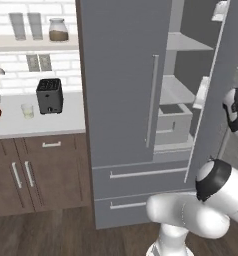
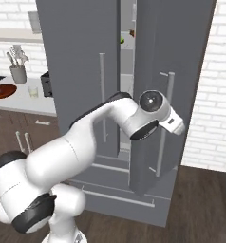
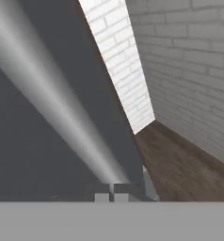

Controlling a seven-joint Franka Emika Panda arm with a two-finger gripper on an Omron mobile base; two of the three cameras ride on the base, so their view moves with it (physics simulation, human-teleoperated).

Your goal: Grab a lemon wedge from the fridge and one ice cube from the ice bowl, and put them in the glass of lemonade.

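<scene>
The grey fridge (image 1: 121, 100) has its right door (image 2: 174, 52) swung partly open, with shelves showing in the gap. On an upper shelf in that gap sits a small yellow-green piece, the lemon wedge (image 2: 122, 40). My hand (image 2: 174, 124) is against the front of the open door, beside its silver bar handle (image 2: 168, 118). In the hand view that handle (image 3: 62, 117) runs diagonally down to my gripper (image 3: 109, 190), whose fingertips are shut together at the bar's end. The glass of lemonade (image 1: 27, 111) stands on the counter left of the fridge, near the wooden ice bowl (image 2: 3, 90). The ice cube is too small to make out.
A black toaster (image 1: 49, 95) stands beside the glass. A grey utensil cup (image 2: 17, 71) is behind the bowl. Two tall glasses and a jar (image 1: 58, 30) sit on the wall shelf. A white brick wall (image 2: 214, 95) runs close on the fridge's right. Drawers (image 1: 141, 175) lie below the doors.
</scene>
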